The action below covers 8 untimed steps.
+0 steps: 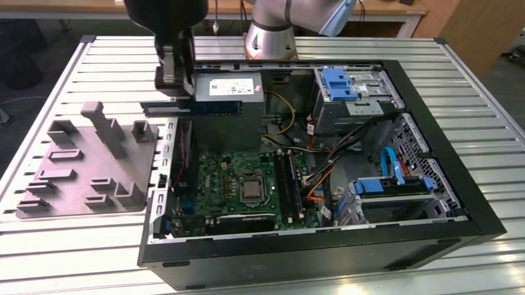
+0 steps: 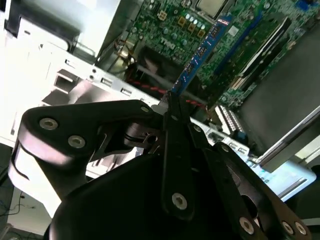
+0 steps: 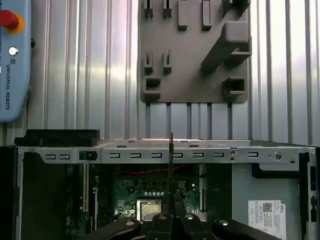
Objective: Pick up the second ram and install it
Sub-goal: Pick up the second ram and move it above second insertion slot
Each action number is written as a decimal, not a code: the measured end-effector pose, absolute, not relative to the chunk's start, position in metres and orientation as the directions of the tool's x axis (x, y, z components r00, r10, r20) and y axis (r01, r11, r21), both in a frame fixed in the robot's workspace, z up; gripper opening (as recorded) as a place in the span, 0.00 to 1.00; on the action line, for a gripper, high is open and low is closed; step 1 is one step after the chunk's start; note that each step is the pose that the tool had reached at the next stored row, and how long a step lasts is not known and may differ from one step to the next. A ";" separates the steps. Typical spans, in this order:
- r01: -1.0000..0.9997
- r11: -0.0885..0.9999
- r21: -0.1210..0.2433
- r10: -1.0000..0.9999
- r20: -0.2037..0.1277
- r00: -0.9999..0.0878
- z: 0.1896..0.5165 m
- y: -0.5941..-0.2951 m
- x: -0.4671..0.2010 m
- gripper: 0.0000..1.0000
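Note:
My gripper (image 1: 176,92) hangs above the open computer case's edge at the exterior view's left, between the grey holder plate and the motherboard. It is shut on the ram (image 1: 197,108), a long blue-green stick held level below the fingers. In the second wrist view the ram (image 2: 202,52) juts out from the gripper (image 2: 168,102) over the motherboard (image 2: 200,25). In the first wrist view the ram (image 3: 171,160) appears edge-on as a thin line rising from the gripper (image 3: 171,202). The memory slots (image 1: 287,181) lie beside the processor socket (image 1: 248,187).
The grey holder plate (image 1: 82,166) with upright pegs lies on the slatted table at the exterior view's left. Inside the black case (image 1: 328,246) are the power supply (image 1: 230,98), drive bays (image 1: 353,92) and loose cables (image 1: 328,160). A pendant with a red button (image 3: 9,20) rests on the table.

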State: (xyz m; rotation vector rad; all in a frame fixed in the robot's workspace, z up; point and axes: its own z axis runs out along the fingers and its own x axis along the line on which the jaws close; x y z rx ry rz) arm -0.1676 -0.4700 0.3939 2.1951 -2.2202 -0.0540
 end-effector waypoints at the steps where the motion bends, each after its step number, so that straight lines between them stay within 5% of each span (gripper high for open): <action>1: -0.999 0.011 0.038 -1.000 -0.011 -0.012 0.394 -0.470 -0.164 0.12; 8: -0.999 0.011 0.040 -1.000 -0.011 -0.012 0.394 -0.471 -0.142 0.12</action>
